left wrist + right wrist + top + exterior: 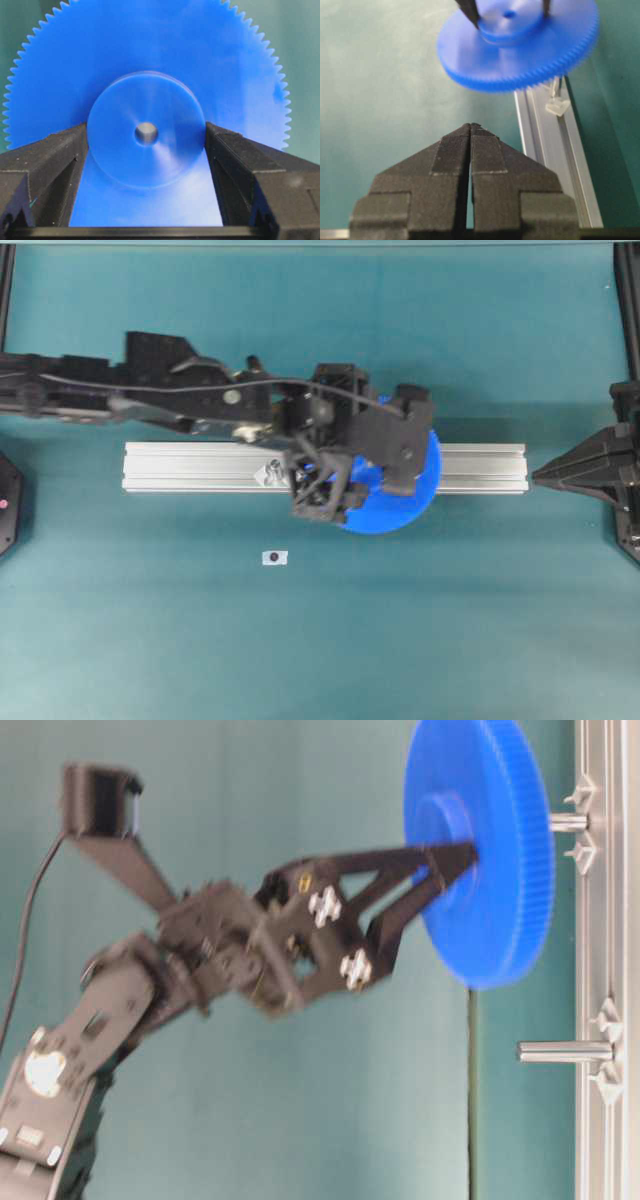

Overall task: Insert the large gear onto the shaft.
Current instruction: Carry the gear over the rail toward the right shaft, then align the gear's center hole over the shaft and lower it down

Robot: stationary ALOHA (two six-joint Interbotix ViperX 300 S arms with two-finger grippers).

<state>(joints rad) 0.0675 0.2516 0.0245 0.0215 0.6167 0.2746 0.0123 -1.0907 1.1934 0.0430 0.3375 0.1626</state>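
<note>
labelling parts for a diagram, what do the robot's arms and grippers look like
Both are matte black. The left gripper has an open triangular truss frame with silver cross-head screws, and a thin black cable runs along its arm. The right gripper has wedge-shaped fingers with ribbed pads.

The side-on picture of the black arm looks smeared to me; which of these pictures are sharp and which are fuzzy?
Table-level view: the left gripper and its arm are motion-smeared, the large gear is softer too. Left wrist view: the gear's teeth are crisp. Right wrist view: the right gripper is sharp, the gear behind blurred. Overhead view: evenly lit, slightly soft.
</note>
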